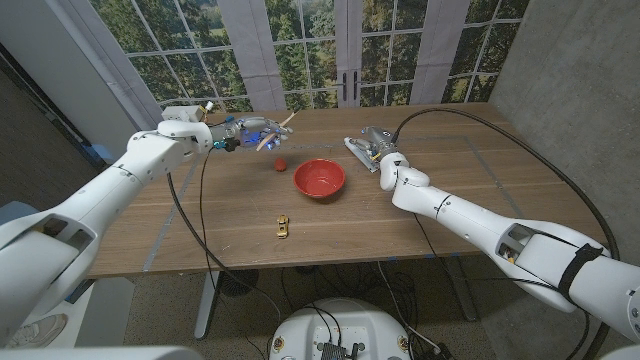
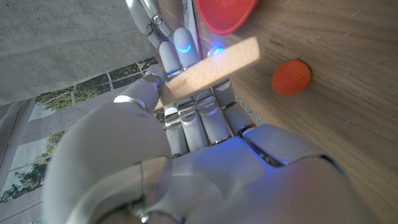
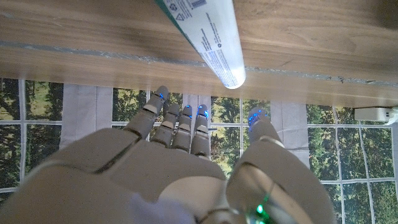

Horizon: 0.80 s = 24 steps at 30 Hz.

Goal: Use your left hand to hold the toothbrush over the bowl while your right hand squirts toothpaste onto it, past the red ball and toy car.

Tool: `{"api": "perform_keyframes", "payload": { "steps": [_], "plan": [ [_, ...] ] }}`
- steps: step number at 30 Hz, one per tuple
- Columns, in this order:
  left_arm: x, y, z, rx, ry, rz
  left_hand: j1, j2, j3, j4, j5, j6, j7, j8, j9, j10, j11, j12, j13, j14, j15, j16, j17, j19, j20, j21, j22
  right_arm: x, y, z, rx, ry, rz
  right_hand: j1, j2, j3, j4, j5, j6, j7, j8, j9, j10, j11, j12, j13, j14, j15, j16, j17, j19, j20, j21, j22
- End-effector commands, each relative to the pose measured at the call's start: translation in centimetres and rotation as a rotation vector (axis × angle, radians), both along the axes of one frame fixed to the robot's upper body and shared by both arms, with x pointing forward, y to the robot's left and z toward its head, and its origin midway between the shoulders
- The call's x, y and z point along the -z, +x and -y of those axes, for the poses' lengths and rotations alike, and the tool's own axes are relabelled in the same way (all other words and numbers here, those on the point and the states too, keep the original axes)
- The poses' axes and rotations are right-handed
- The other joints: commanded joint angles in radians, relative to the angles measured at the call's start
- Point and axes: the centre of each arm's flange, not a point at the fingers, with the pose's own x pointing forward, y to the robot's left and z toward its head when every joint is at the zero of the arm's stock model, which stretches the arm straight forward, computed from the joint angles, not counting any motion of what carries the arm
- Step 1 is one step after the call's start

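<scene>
Gripping the toothbrush [image 2: 211,67] in the left hand [image 1: 245,133] beside the bowl [image 1: 319,178], right hand [image 3: 186,162] spread empty just short of the toothpaste [image 3: 208,37], needing to grasp it next.

My right hand [image 3: 186,168] shows its back, fingers [image 3: 180,124] reaching toward the worktop [image 3: 93,37] edge, spread and holding nothing. The white toothpaste tube [image 3: 211,34] lies on the wood just beyond them. Window panes [image 3: 74,106] with trees stand behind.
</scene>
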Motion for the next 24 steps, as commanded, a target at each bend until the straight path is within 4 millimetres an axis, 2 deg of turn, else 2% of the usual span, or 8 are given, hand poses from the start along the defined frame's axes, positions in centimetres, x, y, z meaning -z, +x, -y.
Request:
{"api": "perform_keyframes", "payload": {
  "steps": [1,24],
  "plan": [
    [0.0,-0.2,-0.2,-0.005,-0.003,0.003,-0.001,0.009,0.135,0.121,-0.001,0.055,0.047,-0.008,-0.001,0.09,-0.084,0.004,-0.001,0.113,-0.122,-0.004,0.006,-0.005,-0.144,0.002,0.003,0.4,1.4,-0.7,0.034,-0.042,-0.02,0.015,0.001,0.0,-0.002,-0.001,-0.002,-0.001,0.007,0.006,0.001,-0.002,0.006,0.002,0.005,-0.004,-0.003,0.001,0.001,-0.003,0.002,0.004],
    [-0.1,0.0,-0.4,-0.01,-0.01,0.001,-0.009,0.01,0.147,0.113,-0.003,0.063,0.047,-0.021,-0.013,0.091,-0.086,0.011,0.0,0.119,-0.122,-0.015,0.024,-0.004,-0.144,0.001,0.003,1.4,3.5,-1.1,0.087,-0.089,-0.058,0.022,-0.001,-0.007,0.002,-0.003,-0.001,0.001,0.01,0.006,0.004,0.002,0.009,0.002,0.007,-0.004,-0.003,-0.002,0.006,-0.001,0.003,0.004]
  ]
}}
